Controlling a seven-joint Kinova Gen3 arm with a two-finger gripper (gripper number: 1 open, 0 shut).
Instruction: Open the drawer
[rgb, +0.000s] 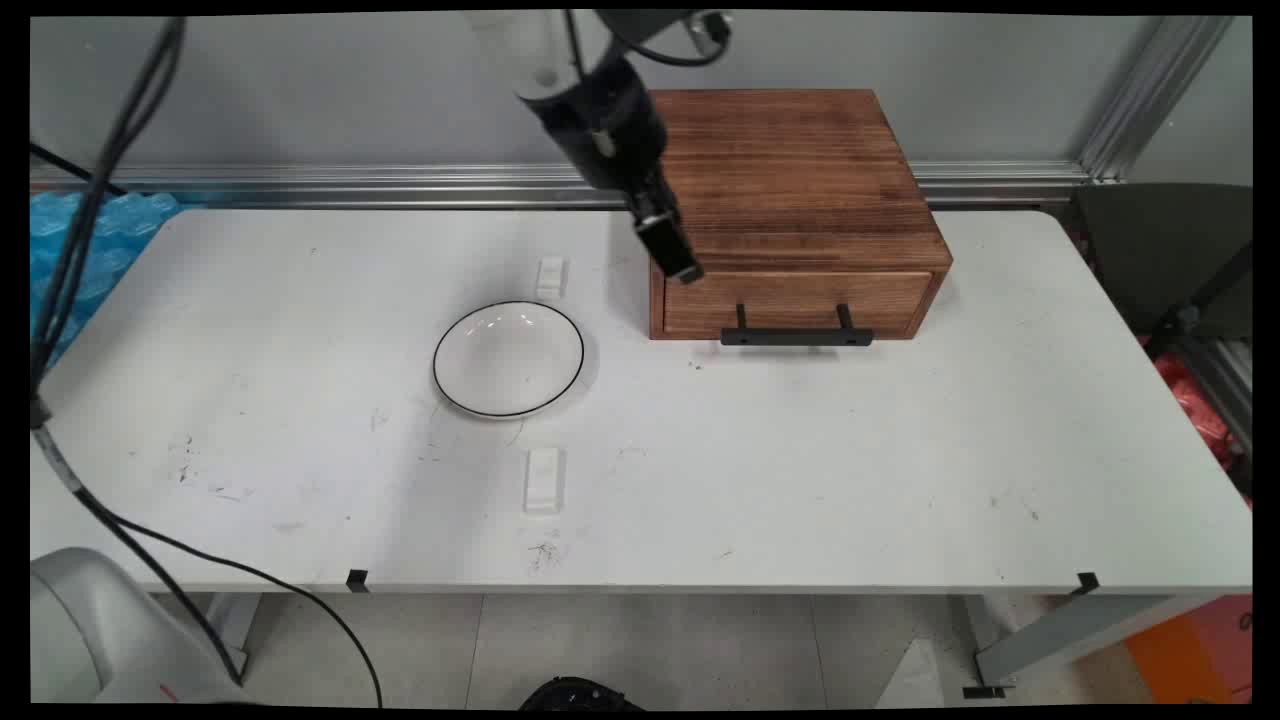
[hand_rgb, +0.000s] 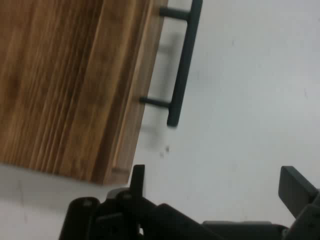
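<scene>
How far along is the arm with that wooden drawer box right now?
Nothing looks done: the wooden box's drawer sits shut. The gripper is open and empty, hovering near the box's front left corner, apart from the black handle. The white bowl sits empty.

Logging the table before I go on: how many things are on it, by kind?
Wooden drawer box: 1
White bowl: 1
Small white blocks: 2
Total: 4

Wooden drawer box (rgb: 795, 205) blocks right; bowl (rgb: 508, 358) left; between, bare.
</scene>
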